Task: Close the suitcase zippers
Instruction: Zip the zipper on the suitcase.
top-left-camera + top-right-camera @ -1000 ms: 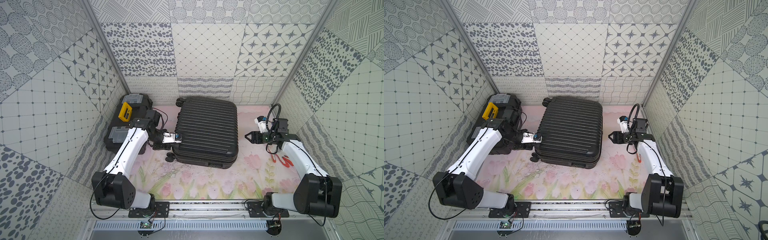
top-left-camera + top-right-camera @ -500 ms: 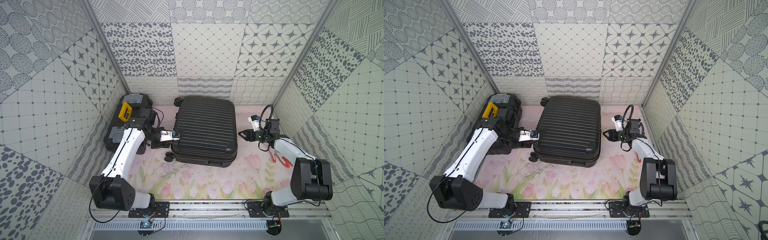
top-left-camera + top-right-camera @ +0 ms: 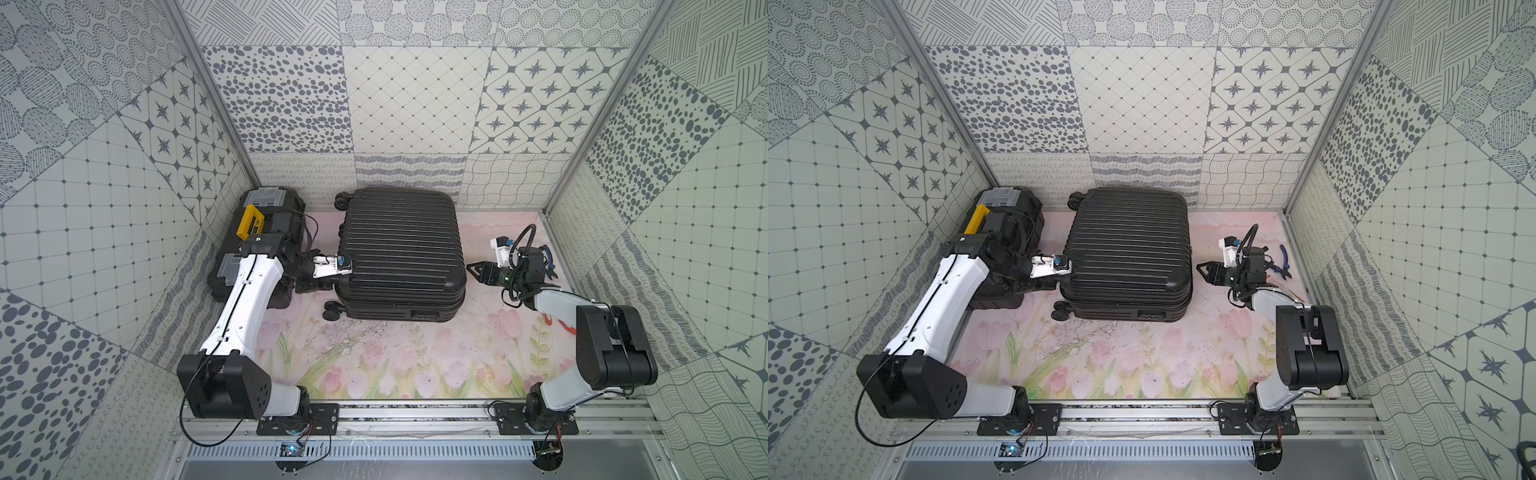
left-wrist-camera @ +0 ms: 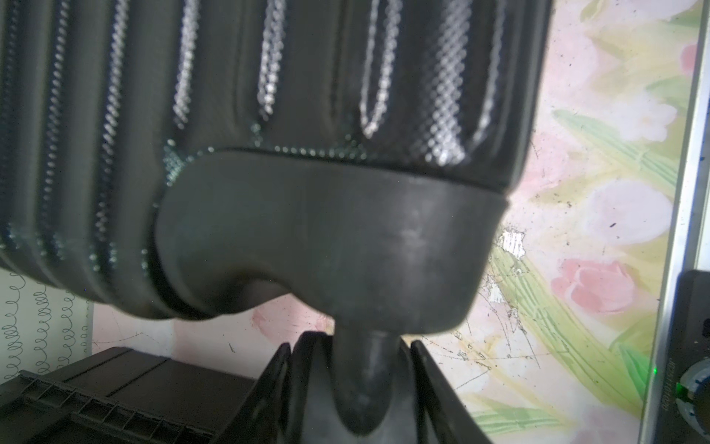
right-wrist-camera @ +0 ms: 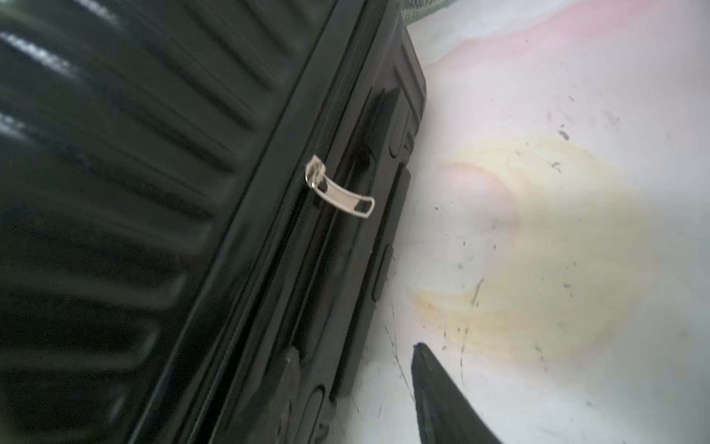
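The black ribbed suitcase (image 3: 401,253) (image 3: 1129,249) lies flat at the back middle of the floral mat. My left gripper (image 3: 316,284) (image 3: 1040,286) is at its left side by the near wheel. In the left wrist view its jaws (image 4: 361,342) are shut on the dark stem under the suitcase's wheel housing (image 4: 326,246). My right gripper (image 3: 473,272) (image 3: 1202,272) hovers open just off the suitcase's right side, holding nothing. The right wrist view shows the zipper track (image 5: 307,246) along the seam and a silvery pull tab (image 5: 340,188), a short way ahead of the right gripper (image 5: 355,350).
A black toolbox (image 3: 266,232) with a yellow handle stands against the left wall, right behind the left arm. Blue-handled pliers (image 3: 546,259) and a red-handled tool (image 3: 557,322) lie by the right wall. The patterned walls close in on three sides.
The right gripper has moved left towards the suitcase's side and its jaws have narrowed somewhat. The suitcase and the left gripper have shifted slightly to the left.
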You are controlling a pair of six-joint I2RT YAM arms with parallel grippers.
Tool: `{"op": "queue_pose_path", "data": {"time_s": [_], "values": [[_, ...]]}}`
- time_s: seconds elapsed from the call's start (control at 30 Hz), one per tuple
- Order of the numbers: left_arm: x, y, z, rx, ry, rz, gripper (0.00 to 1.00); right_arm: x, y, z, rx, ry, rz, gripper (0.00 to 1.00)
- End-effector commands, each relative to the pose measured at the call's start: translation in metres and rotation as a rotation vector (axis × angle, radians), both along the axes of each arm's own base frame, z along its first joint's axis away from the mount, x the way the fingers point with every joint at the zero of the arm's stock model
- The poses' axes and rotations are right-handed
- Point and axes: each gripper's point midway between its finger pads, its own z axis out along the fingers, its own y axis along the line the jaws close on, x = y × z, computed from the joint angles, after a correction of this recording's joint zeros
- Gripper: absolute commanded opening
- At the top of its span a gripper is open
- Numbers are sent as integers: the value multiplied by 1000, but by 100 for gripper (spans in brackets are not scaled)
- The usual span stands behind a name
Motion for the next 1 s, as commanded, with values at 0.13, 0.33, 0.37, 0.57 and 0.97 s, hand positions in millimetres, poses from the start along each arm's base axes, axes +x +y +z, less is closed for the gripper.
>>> {"op": "queue_pose_path", "data": {"time_s": [0.13,0.33,0.37,0.57,0.97], "values": [[34,-2,21,-41,-157,19,15,41,11,-2,-17,-104,-48,46],[39,-2,20,-30,-180,-2,14,56,20,-14,-43,-151,-64,45],[40,-1,21,-26,-183,-6,14,58,22,-11,-38,-176,-67,45],[46,0,21,-6,-207,-24,12,72,27,0,-37,-257,-90,41],[56,-4,26,-18,-224,-49,6,88,36,6,-52,-325,-94,38]]}}
